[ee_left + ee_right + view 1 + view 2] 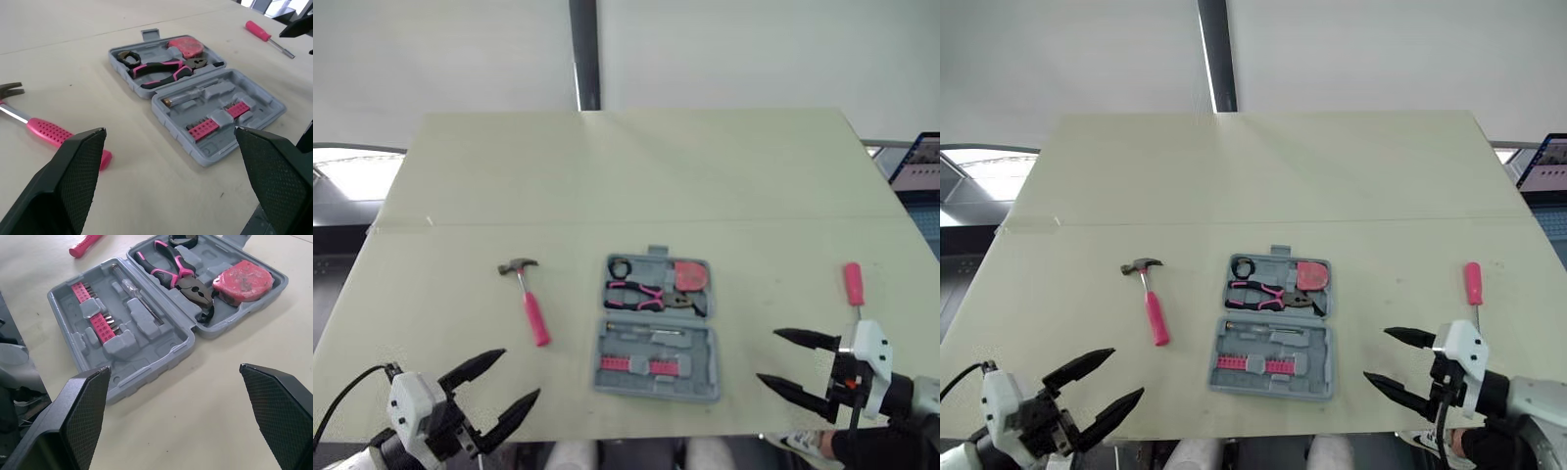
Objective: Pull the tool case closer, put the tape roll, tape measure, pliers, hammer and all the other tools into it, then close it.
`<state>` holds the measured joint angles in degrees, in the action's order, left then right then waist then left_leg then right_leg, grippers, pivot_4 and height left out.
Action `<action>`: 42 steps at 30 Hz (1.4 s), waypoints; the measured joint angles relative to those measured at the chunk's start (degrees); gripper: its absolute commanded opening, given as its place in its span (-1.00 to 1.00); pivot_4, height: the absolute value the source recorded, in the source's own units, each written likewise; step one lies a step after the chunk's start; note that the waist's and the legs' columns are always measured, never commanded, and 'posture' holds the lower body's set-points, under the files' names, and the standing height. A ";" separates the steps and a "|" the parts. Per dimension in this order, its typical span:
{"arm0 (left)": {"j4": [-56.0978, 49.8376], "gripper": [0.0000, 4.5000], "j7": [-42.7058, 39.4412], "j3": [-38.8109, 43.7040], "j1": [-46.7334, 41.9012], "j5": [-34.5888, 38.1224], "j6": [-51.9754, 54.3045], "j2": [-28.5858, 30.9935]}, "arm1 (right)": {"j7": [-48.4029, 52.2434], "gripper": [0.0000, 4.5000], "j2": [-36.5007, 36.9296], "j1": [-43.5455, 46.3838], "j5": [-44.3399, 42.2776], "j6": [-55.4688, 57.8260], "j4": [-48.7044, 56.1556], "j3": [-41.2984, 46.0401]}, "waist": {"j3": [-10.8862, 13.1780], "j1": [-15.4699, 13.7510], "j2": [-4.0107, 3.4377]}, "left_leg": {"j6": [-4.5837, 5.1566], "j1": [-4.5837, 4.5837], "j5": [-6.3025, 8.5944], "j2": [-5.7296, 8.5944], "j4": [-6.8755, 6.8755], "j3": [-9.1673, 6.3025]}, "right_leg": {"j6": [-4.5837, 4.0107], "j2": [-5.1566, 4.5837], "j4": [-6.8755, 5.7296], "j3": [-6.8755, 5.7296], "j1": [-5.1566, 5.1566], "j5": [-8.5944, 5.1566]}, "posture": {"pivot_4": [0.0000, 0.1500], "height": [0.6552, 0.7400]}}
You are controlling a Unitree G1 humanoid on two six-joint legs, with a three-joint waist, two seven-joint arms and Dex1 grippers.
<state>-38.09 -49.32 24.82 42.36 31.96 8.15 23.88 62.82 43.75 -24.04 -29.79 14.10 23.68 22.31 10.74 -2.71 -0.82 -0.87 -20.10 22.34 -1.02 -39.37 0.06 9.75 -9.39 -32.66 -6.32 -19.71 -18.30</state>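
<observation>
**Tool case (656, 328) open mid-worktop (636, 166), two tools loose, both claws wide**

Off the worktop's near-left corner, the left claw (520, 373) hovers with its two black fingers spread wide and nothing between them. Beyond it, toward the left side and well apart from the case, the hammer (530, 299) lies flat. Its dark head points to the far edge and its pink grip back to the near edge.

In the middle, close to the near edge, the grey tool case lies open and flat with both halves showing. The far half holds the black tape roll (620, 267) in its left corner and the pink-and-black pliers (641, 294) across the middle. The pink tape measure (690, 276) sits at its right end, just beside the pliers' nose. The near half carries a slim driver (139, 296) along its far side and two pink bit strips (646, 365) nearer the worktop's edge.

Right of the case and well apart from it, toward the right edge, the screwdriver (853, 284) lies flat. Its pink handle points to the far edge and its shaft to the near edge. Near the shaft's tip, the right claw (768, 354) hangs spread wide and empty, its tips aimed at the case. A laptop (918, 162) stands beyond the right edge
</observation>
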 measured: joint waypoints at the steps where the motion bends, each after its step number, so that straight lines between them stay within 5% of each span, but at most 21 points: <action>1: -0.19 1.00 0.00 -0.61 -0.05 0.21 0.10 0.09 | -0.22 1.00 0.00 0.30 0.01 0.24 0.39 -0.01 | -0.01 0.01 -0.01 | 0.00 0.00 0.00 0.00 0.00 0.01 | 0.00 0.00 -0.01 0.00 0.00 0.00 | 1.00 0.94; 8: -0.25 1.00 5.99 -2.60 -0.24 0.34 4.21 -1.38 | 0.63 1.00 3.23 3.49 -3.71 2.64 5.58 0.26 | -0.01 0.22 -0.02 | 0.01 0.00 0.01 -0.01 -0.30 0.04 | 0.00 0.00 -0.29 0.11 -0.01 0.00 | 1.00 0.94; 22: -15.63 1.00 37.25 -0.62 5.48 5.25 19.30 -14.46 | 3.90 1.00 3.41 10.74 -5.97 -0.48 6.95 -1.40 | -0.01 -0.18 0.09 | 0.12 -0.06 0.08 0.01 -0.62 -0.01 | 0.00 -0.02 -0.34 0.15 0.05 0.01 | 1.00 0.94; 26: -16.93 1.00 40.03 -0.92 4.19 5.20 20.78 -13.51 | 3.82 1.00 3.30 11.07 -5.69 -0.52 6.95 -2.09 | -0.02 -0.13 0.07 | 0.12 -0.06 0.08 0.01 -0.62 0.01 | -0.02 -0.02 -0.36 0.15 0.03 0.00 | 1.00 0.94; 30: -18.05 1.00 44.60 -0.53 -0.57 6.33 23.87 -11.64 | 3.85 1.00 3.32 10.53 -5.60 -0.47 5.88 -1.50 | -0.02 -0.21 0.07 | 0.12 -0.07 0.08 0.02 -0.64 -0.01 | -0.04 -0.02 -0.38 0.15 0.04 0.00 | 1.00 0.94; 42: -11.67 1.00 73.53 0.02 -34.57 10.42 50.19 -10.29 | 4.07 1.00 4.66 7.31 -5.32 -0.40 2.80 3.18 | -0.22 0.36 0.08 | 0.10 0.04 0.06 0.05 -0.71 -0.06 | -0.08 -0.02 -0.81 0.21 -0.01 -0.02 | 1.00 0.94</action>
<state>-49.76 24.21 24.84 7.79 42.37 58.34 13.59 66.89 48.41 -16.72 -35.12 13.70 26.48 25.48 10.52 -2.36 -0.74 -0.76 -20.06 22.41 -0.97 -40.07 0.00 9.67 -9.41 -33.47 -6.11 -19.71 -18.32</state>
